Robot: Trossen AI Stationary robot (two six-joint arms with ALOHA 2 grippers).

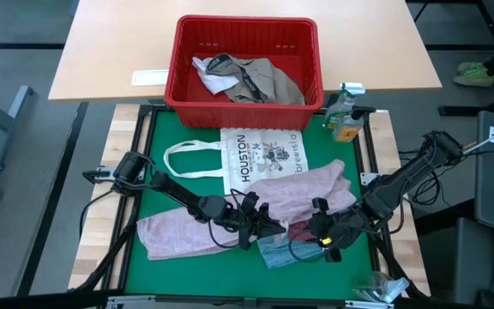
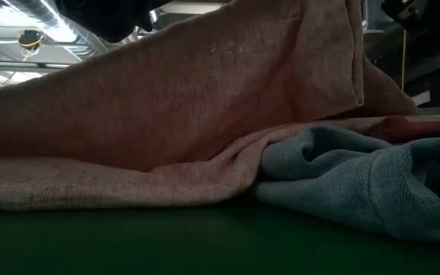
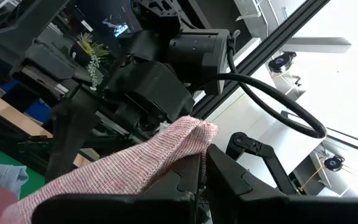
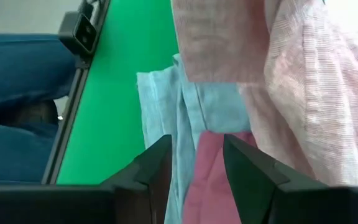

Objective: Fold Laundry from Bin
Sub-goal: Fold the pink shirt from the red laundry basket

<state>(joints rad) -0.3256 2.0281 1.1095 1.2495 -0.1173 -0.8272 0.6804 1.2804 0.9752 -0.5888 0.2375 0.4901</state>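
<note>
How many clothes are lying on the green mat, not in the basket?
3 that I can see: a pale pink garment spread across the green mat, a light blue piece tucked under its near edge, and a maroon piece beside that. More may be hidden underneath.

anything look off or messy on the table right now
Yes: the pale pink garment lies crumpled across the light blue piece and the maroon piece, and partly covers the HOUSTON tote bag, which isn't laundry.

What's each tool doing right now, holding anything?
Left tool: shut on the pink garment.
Right tool: open, holding nothing.
</note>
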